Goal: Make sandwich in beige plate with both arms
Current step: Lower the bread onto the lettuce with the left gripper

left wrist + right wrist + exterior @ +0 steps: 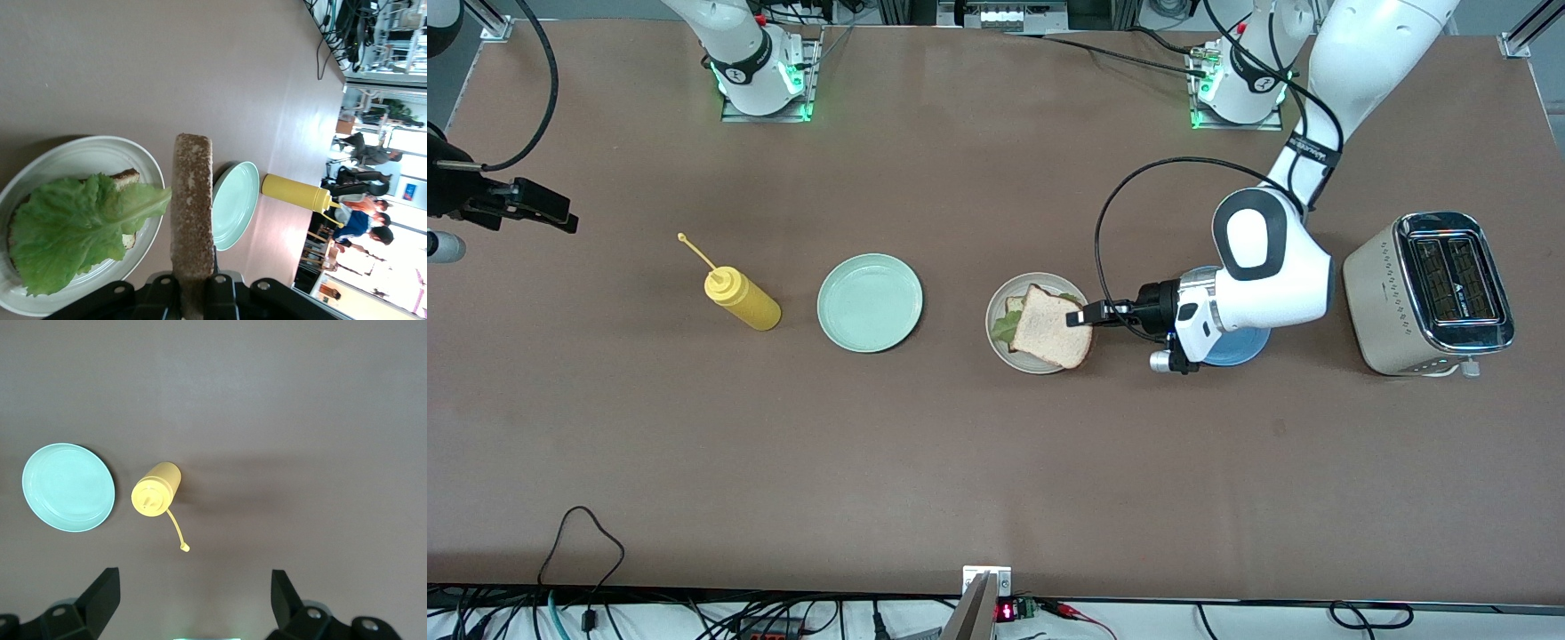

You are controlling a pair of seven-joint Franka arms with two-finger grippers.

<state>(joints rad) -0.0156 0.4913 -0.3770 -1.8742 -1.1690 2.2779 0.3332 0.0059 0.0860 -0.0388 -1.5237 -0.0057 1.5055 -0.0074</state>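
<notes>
Here the left claw [1086, 316] is clenched on the crust edge of the top slice of bread [1052, 328], pinching it by 1 thin side so that the broad face stays free to come down flat. In the left wrist view the slice [193, 210] stands edge-on straight out from the jaws, held well above the lettuce leaf [75, 230]; it does not look released, so my reading is that the last layer is being lowered or squared up, not yet let go.

Under it, the leaf covers the bottom slice [125, 179], of which only a corner of crust shows, and both lie in the beige plate [999, 303], which sits near the middle of the worktop, toward the left arm's end. Gripping at the edge keeps the fingers clear of the leaf, which could otherwise drag off.

Beneath the left wrist a blue plate [1247, 351] peeks out, and the toaster [1430, 292] stands near the worktop's edge at that end. The mint green plate [870, 302] and the yellow squeeze bottle [742, 299] lie toward the right arm's end.

The right claw [551, 213] waits with its jaws wide, holding nothing, above the worktop's edge at its own end.
</notes>
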